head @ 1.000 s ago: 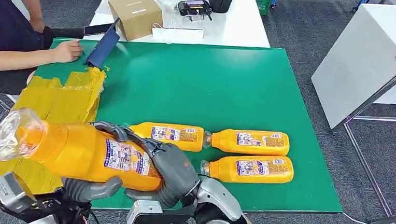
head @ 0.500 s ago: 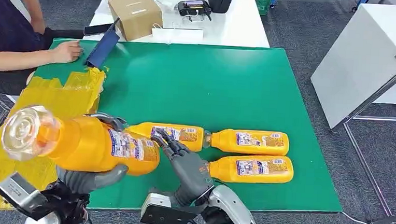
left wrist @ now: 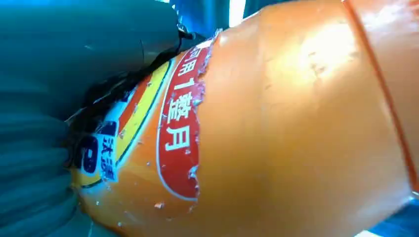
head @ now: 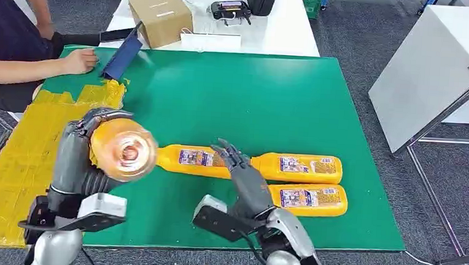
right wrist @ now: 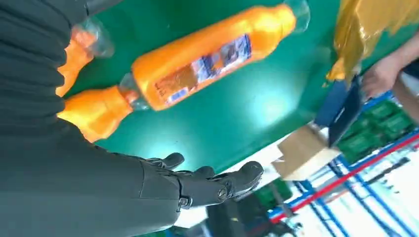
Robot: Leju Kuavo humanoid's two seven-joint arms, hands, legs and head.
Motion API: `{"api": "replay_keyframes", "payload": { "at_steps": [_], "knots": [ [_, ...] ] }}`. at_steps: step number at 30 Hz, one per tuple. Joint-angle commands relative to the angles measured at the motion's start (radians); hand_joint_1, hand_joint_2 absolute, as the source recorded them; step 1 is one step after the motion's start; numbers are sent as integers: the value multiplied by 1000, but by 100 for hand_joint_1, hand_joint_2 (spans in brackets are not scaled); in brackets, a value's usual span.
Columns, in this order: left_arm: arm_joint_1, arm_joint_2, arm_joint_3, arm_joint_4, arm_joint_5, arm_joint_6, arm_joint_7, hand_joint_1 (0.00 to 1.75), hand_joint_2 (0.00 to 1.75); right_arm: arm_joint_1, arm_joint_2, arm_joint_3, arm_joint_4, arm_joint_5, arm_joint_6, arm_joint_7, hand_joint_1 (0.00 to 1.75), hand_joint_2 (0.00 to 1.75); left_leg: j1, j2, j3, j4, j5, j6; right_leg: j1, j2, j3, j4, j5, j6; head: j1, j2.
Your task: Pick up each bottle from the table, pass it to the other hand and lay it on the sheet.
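Orange bottle [head: 122, 149] sits gripped in the left hand [head: 76, 153], raised above the green tabletop [head: 252, 97] beside the yellow sheet [head: 27, 157], its clear cap end facing the camera. Right hand [head: 245, 173] hovers with fingers [right wrist: 212, 182] spread, holding nothing, over three more bottles [head: 296, 182] lying on the tabletop; a person's hand [head: 79, 60] rests at the far corner

cardboard box [head: 160, 14], person's hand [head: 80, 60], white table [head: 287, 31], dark folder [head: 121, 58]
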Motion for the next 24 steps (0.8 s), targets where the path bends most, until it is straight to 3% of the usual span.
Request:
{"api": "replay_keyframes", "payload": {
  "at_steps": [1,4,8,14,24],
  "knots": [
    [-212,257,22,540,-393,135,39,175,175,-104,-14,-67,126,-86,27,-4,0,175,1,-4,9,-4,1,-2,0,3,9,-3,0,-3,0,0],
    [-273,337,-67,779,-541,161,78,175,175,-163,-10,-42,176,-86,42,18,0,175,0,-1,6,-2,2,-1,-1,2,5,-1,1,-3,0,0],
    [-298,361,-118,1003,-541,217,106,175,175,-200,-10,-22,197,-89,48,26,0,175,0,0,9,-4,2,-2,-1,6,7,-1,1,-4,0,0],
    [-362,415,-146,1138,-514,64,102,175,175,-203,-34,-17,194,-104,55,47,0,175,2,0,7,-1,0,-2,0,5,6,0,-1,-4,0,0],
    [-431,398,-88,1204,-465,-53,207,175,175,-202,-41,11,179,-86,52,70,0,175,1,-1,2,0,2,-1,0,2,2,1,1,-3,1,0]
  ]
}}
